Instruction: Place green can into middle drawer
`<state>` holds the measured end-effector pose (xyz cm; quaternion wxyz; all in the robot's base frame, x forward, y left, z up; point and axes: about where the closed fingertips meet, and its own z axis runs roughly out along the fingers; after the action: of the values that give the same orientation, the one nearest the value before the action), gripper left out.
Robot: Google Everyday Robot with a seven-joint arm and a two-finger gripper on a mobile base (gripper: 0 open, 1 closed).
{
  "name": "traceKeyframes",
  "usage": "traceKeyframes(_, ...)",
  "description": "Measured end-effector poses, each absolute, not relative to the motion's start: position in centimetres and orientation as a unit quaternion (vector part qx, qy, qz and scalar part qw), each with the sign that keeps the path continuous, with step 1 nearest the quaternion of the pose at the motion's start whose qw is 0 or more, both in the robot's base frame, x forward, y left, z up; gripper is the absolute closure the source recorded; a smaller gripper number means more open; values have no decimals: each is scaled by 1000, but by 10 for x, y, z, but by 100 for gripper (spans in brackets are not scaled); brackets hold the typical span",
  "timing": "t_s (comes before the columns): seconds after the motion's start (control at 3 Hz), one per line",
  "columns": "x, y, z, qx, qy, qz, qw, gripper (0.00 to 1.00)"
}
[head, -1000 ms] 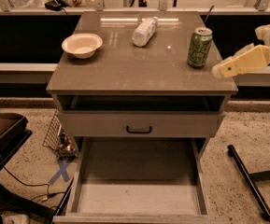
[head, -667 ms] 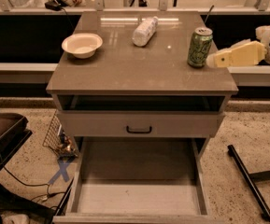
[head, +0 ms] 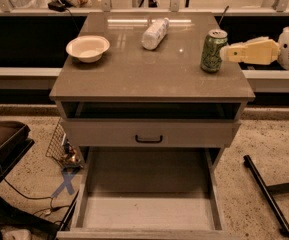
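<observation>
Green can [head: 213, 51] stands upright near the middle of the table's right edge, pull tab up. The hand [head: 226, 52] is level with it, reaching in from the right, its tip right at the can's side. Contact or a sliver of gap? Can't call it from this angle, and I can't tell whether the hand is released or clenched either. What's plain is that the can rests on the table, not lifted.

Why come in sideways? My read is that an upright can offers its round wall to a level grip at mid-height, and that keeps it upright for the trip down.

Down below, the middle drawer [head: 146, 211] is pulled well out toward us with its pale floor bare, ready to receive. It juts past the table's front edge, so the can could be carried forward and lowered straight in. The shut drawer front [head: 184, 132] with the black handle above it isn't the target.

The white bottle [head: 155, 33] lies on its side at the back, and the bowl [head: 88, 47] sits off left. Both are well apart from the can, so nothing crowds the approach. Early days, I'd say: grip, lift, carry, lower. The risk is a nudge tipping the can leftward before the grip is sure.
</observation>
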<state>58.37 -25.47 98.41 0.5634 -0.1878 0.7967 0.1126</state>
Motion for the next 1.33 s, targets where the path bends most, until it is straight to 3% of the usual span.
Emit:
traceKeyframes(0.67, 591, -253, 986, -180, 782, 128, 583, 0)
traceKeyframes(1.33, 649, -257, 960, -174, 734, 157, 637, 0)
